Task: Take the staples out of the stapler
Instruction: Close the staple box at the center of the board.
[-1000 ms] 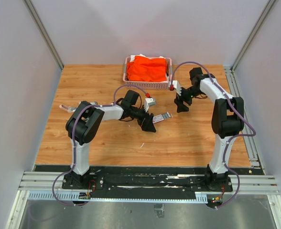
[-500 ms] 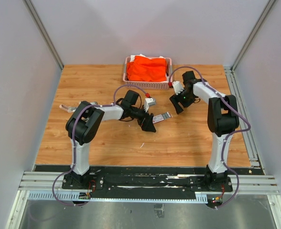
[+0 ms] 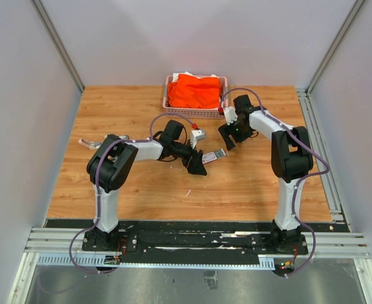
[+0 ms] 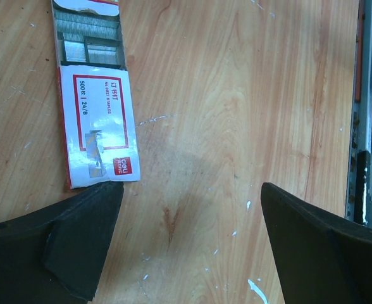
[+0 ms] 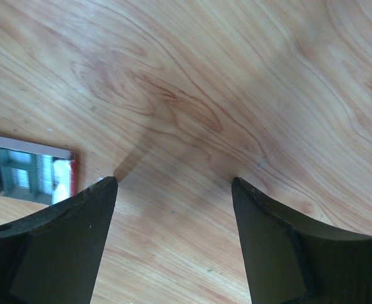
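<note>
The 2 arms stand side by side. The left arm (image 3: 112,170) rises from its base, bends at the elbow and stretches its forearm to the right, toward the middle. The left gripper (image 3: 197,166) tilts down and to the right, jaws spread wide, with nothing between its 2 black fingers (image 4: 59,247). The right arm (image 3: 291,158) stands taller and leans its forearm back and to the left. The right gripper (image 3: 226,140) points down and leftward, jaws apart, its fingers (image 5: 53,247) gripping nothing.
</note>
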`<state>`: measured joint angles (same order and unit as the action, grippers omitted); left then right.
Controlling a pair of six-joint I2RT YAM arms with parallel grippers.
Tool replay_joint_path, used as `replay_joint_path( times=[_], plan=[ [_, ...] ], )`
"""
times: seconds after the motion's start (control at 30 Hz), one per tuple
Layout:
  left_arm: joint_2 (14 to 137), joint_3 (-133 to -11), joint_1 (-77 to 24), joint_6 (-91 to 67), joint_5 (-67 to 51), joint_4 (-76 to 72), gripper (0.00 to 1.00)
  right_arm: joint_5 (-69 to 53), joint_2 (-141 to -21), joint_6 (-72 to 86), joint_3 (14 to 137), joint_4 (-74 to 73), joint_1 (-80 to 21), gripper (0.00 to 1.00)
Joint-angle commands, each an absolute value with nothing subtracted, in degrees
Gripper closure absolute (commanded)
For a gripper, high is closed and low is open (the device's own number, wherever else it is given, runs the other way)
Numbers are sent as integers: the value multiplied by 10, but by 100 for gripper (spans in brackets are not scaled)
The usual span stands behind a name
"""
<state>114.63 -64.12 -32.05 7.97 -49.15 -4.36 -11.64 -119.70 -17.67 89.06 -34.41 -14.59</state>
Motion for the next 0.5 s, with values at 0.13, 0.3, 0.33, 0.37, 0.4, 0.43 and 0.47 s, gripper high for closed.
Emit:
replay_joint_path(
  times=[0.13,0.3,0.33,0.37,0.4,0.43,0.47],
  plan=[
    [1177,-610,-324,57,-442,-6,2,-194,-1205,-130,867,-380,-181,25],
    [1177,-611,-324,55,-440,-8,2,-214,-1203,-116,860,-388,-187,25],
    [1177,-611,-324,54,-441,-8,2,-215,-1204,-115,859,-388,-189,25],
    [1176,-610,-324,53,-440,-7,2,-215,-1204,-113,858,-388,-190,25],
    [1175,-609,-324,53,-440,-8,2,-213,-1204,-112,858,-388,-192,25],
    [1174,-608,-325,54,-439,-8,2,-212,-1204,-111,858,-388,-192,25],
    [1173,-607,-324,54,-438,-6,2,-213,-1204,-109,858,-387,-192,25]
  ],
)
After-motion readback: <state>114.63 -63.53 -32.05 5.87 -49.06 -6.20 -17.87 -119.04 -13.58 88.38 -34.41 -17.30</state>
